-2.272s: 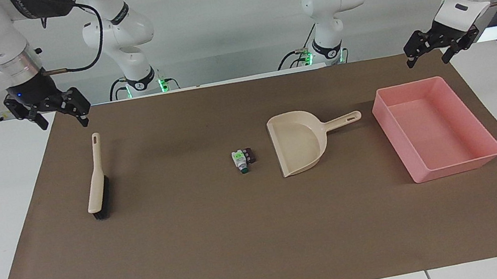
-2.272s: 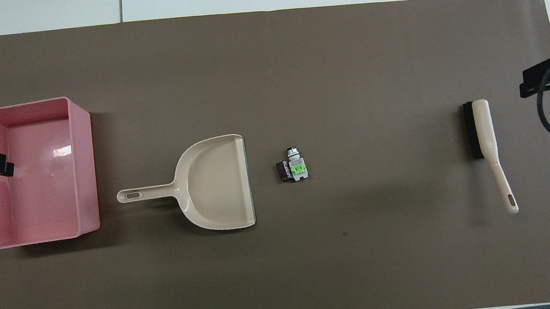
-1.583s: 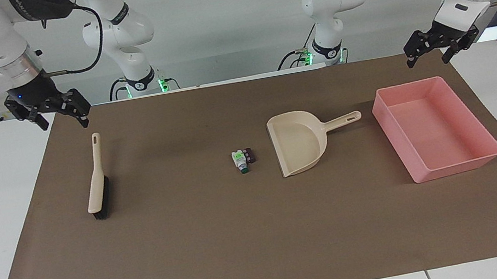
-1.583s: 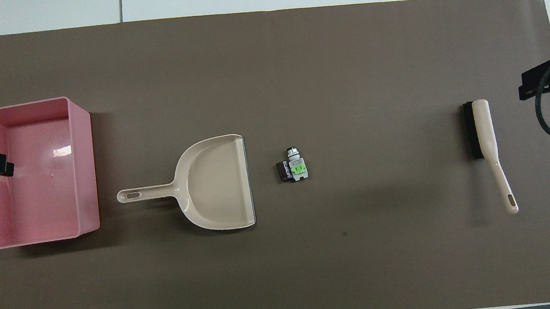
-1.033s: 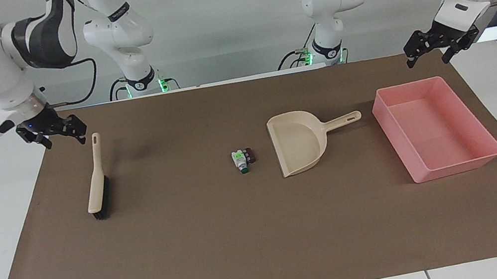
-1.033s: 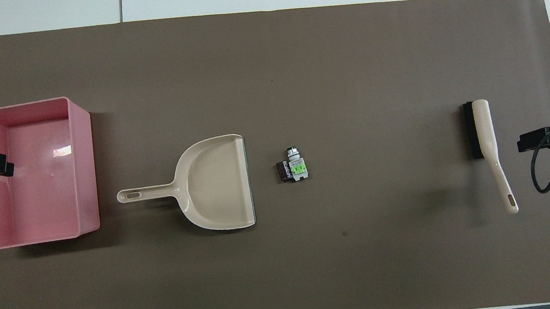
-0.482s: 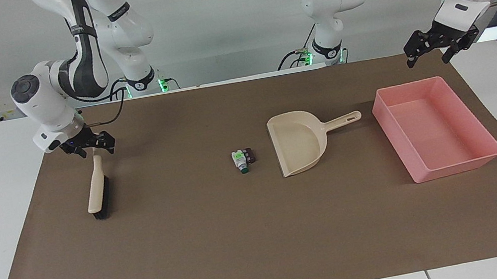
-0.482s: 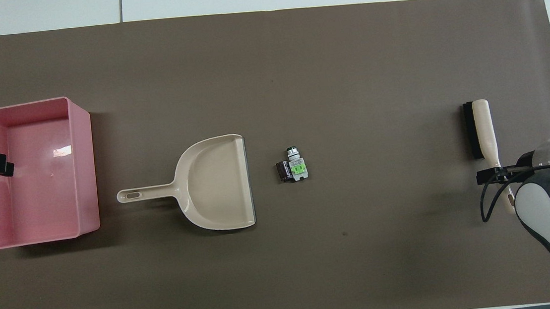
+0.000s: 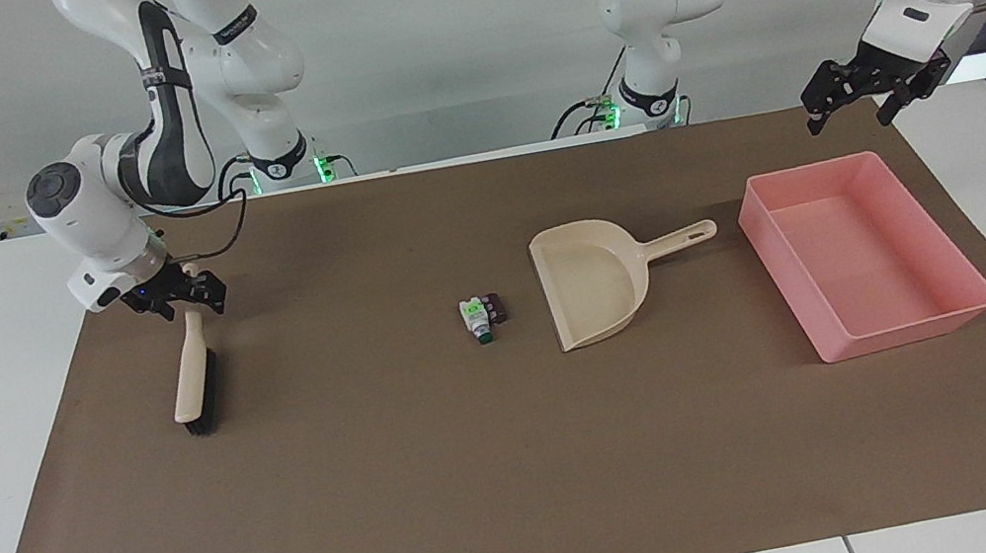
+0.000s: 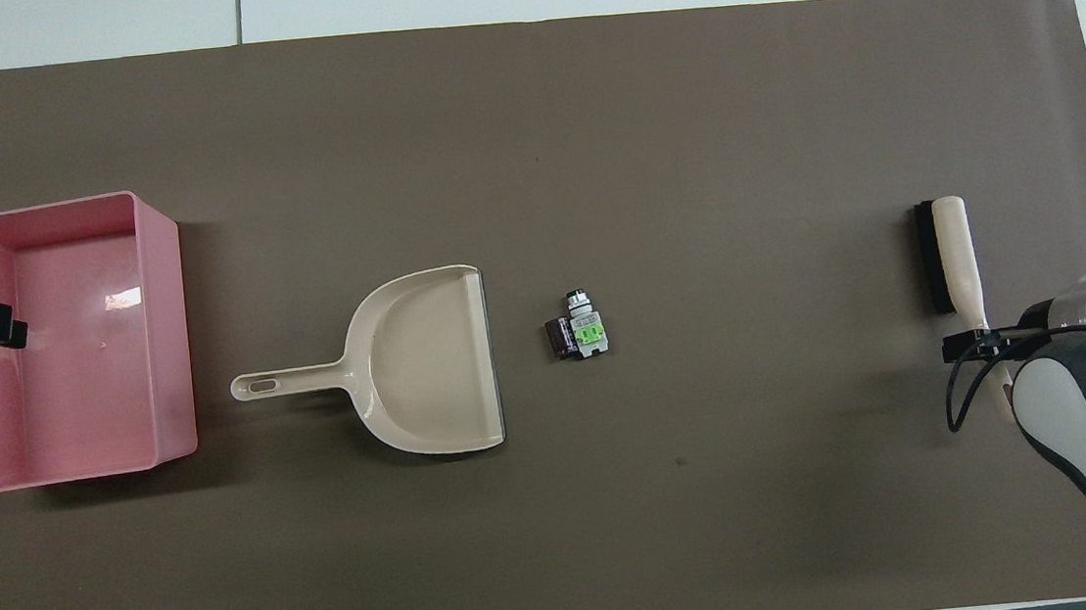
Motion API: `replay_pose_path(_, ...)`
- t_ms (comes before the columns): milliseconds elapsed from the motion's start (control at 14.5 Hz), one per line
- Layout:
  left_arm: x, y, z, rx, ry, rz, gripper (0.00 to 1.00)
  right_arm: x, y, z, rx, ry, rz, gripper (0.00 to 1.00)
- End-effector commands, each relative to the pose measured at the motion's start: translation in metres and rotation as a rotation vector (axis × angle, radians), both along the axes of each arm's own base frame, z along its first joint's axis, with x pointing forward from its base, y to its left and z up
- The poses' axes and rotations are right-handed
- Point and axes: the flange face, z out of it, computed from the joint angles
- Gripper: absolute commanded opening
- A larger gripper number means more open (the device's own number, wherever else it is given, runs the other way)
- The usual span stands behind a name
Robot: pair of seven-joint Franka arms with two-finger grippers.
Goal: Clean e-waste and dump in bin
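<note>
The e-waste (image 9: 482, 316), a white piece with green marks beside a dark block, lies mid-mat; it also shows in the overhead view (image 10: 579, 334). The pink bin (image 9: 903, 333) stands toward the left arm's end and shows in the overhead view (image 10: 167, 328). My right gripper (image 9: 179, 302) is low over the handle end of a beige brush (image 9: 194, 376), fingers open on either side of the handle. In the overhead view the right gripper (image 10: 979, 345) covers that handle. My left gripper (image 9: 860, 105) hangs open and empty over the mat's edge by the bin and waits.
A beige dustpan (image 9: 595, 289) lies between the e-waste and the bin, its open mouth toward the e-waste, its handle toward the bin. It also shows in the overhead view (image 10: 420, 365). The brown mat (image 9: 487, 478) covers the white table.
My right arm has swung down from beside the mat's corner and lowered its gripper onto the brush handle. The left arm and all objects have stayed still.
</note>
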Motion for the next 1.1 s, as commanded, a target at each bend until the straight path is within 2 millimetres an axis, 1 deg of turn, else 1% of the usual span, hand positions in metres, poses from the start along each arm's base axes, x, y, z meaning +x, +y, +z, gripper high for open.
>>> replay_pose_path(0,-0.007,-0.002,0.001,-0.003,-0.007,-0.013,0.99,0.004,-0.002,0.006,0.016,-0.005,-0.006,0.82)
replay_pose_path(69,-0.007,-0.001,0.001,-0.003,-0.007,-0.014,0.99,0.004,-0.002,0.007,0.02,0.009,-0.004,0.79)
replay_pose_path(207,-0.007,-0.007,0.0,-0.005,-0.005,-0.037,0.99,0.004,-0.002,0.005,0.021,0.015,-0.004,0.67)
replay_pose_path(275,-0.009,-0.012,-0.001,-0.009,-0.001,-0.102,0.99,0.003,-0.002,0.005,0.021,0.015,-0.005,0.6)
replay_pose_path(344,-0.008,-0.012,0.001,-0.014,-0.017,-0.197,0.98,0.003,-0.002,0.005,0.021,0.015,-0.005,0.51)
replay_pose_path(413,-0.006,-0.013,0.001,-0.017,-0.031,-0.296,0.98,0.003,-0.002,0.005,0.021,0.016,-0.005,0.41)
replay_pose_path(482,-0.003,-0.023,-0.002,-0.018,-0.051,-0.385,0.97,0.003,-0.001,0.005,0.022,0.019,-0.005,0.28)
replay_pose_path(551,-0.003,-0.038,-0.008,-0.017,-0.07,-0.468,0.97,0.003,-0.001,0.005,0.021,0.018,-0.014,0.07)
replay_pose_path(620,-0.004,-0.046,-0.012,-0.016,-0.08,-0.537,0.97,0.004,0.0,0.006,0.019,0.019,-0.028,0.0)
replay_pose_path(757,-0.004,-0.064,-0.034,-0.023,-0.076,-0.714,0.97,0.008,0.002,0.01,0.022,0.031,-0.028,0.0)
replay_pose_path(826,-0.002,-0.065,-0.042,-0.021,-0.085,-0.789,0.97,0.012,0.002,0.017,0.023,0.041,-0.036,0.0)
replay_pose_path(895,-0.002,-0.077,-0.049,-0.02,-0.098,-0.902,0.98,0.017,0.003,0.024,0.025,0.055,-0.046,0.0)
replay_pose_path(964,-0.003,-0.086,-0.059,-0.02,-0.104,-1.014,0.98,0.022,0.008,0.035,0.023,0.061,-0.049,0.0)
replay_pose_path(1033,-0.003,-0.09,-0.069,-0.02,-0.106,-1.113,0.98,0.026,0.015,0.044,0.022,0.061,-0.036,0.0)
